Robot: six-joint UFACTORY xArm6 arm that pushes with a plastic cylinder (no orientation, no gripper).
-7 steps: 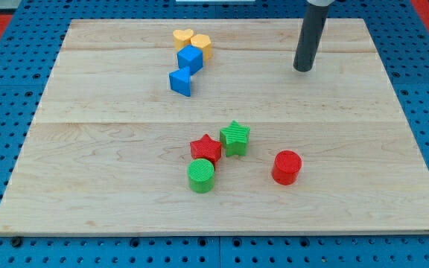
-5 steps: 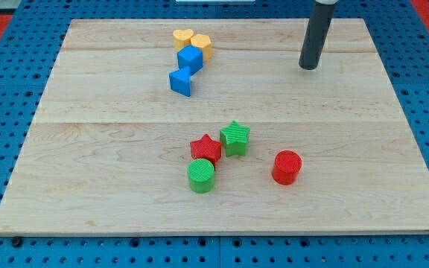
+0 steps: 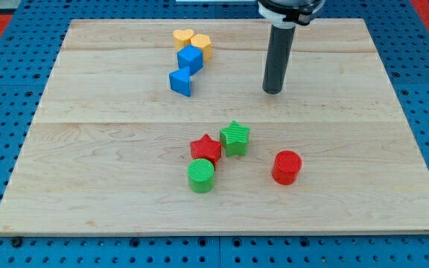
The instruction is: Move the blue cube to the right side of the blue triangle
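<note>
Camera view, sole view. The blue cube [image 3: 190, 59] was found near the desk's [image 3: 88, 164] top edge, touching the blue triangle [image 3: 180, 82], which lay just below it and slightly to the view's left. Two yellow blocks were noted at the cube's upper side: a yellow heart [image 3: 182, 36] and a second yellow block [image 3: 202, 45], shape not made out, both touching or nearly touching the cube.

My tip [image 3: 272, 91] was seen well apart from the blue pair, to the view's right, roughly level w/ the triangle. No jaws fitted; nothing was held or touched.

Step judged: approach phase, cube not yet contacted. Next move, est.: tip to be brought to the cube's top-left side so the cube is pushed down and right, round the triangle's right side, w/o dragging the yellows or the triangle.

Containers: none observed. Elsewhere on the desk: red star [image 3: 205, 148], green star [image 3: 235, 138], green cylinder [image 3: 201, 176], red cylinder [image 3: 287, 167], all clear of the work area.
</note>
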